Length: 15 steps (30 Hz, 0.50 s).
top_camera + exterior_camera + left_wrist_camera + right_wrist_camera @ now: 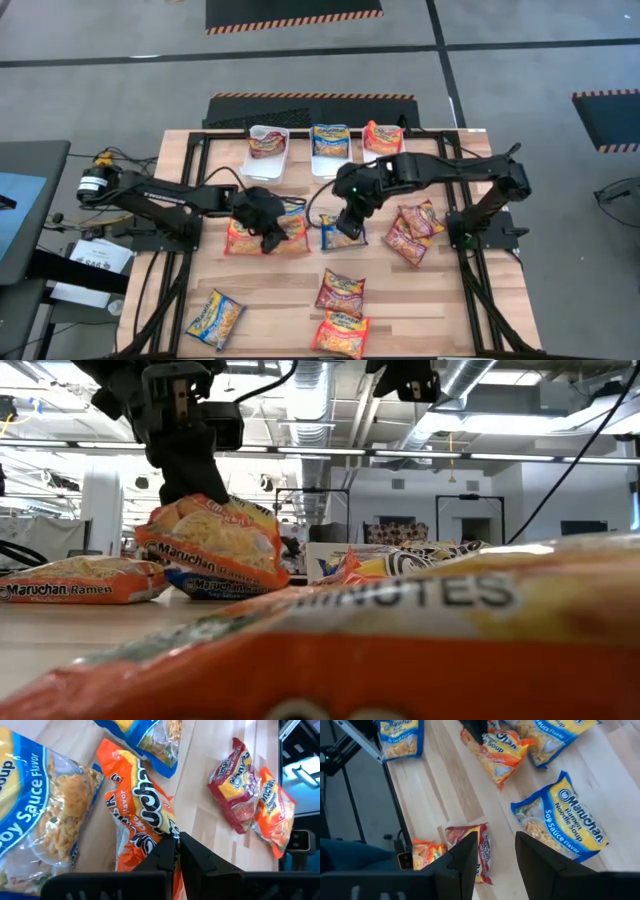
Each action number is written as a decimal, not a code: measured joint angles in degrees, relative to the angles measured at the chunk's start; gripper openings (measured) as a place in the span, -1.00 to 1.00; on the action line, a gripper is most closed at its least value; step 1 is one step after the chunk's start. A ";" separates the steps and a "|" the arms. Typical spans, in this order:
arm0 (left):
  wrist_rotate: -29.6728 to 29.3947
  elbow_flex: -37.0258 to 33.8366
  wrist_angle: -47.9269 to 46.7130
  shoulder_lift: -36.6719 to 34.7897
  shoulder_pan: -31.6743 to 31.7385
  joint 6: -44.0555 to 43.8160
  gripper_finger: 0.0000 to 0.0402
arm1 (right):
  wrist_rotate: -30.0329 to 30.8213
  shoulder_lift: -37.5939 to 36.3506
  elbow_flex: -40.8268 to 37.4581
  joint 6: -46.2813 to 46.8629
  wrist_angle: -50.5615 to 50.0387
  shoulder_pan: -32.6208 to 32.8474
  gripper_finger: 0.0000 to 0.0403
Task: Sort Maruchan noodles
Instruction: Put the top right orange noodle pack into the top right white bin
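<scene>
Three white bins (pixel 267 152) on wooden table (pixel 430 300).

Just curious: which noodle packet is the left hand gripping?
The orange packet at the table's middle left, pinched at its edge by the left hand; the other packets lie untouched.
</scene>
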 joint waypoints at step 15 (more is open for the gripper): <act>-2.76 2.92 -2.49 -0.05 0.44 7.97 -1.00 | -4.55 3.76 0.14 -13.02 7.24 -6.66 -0.12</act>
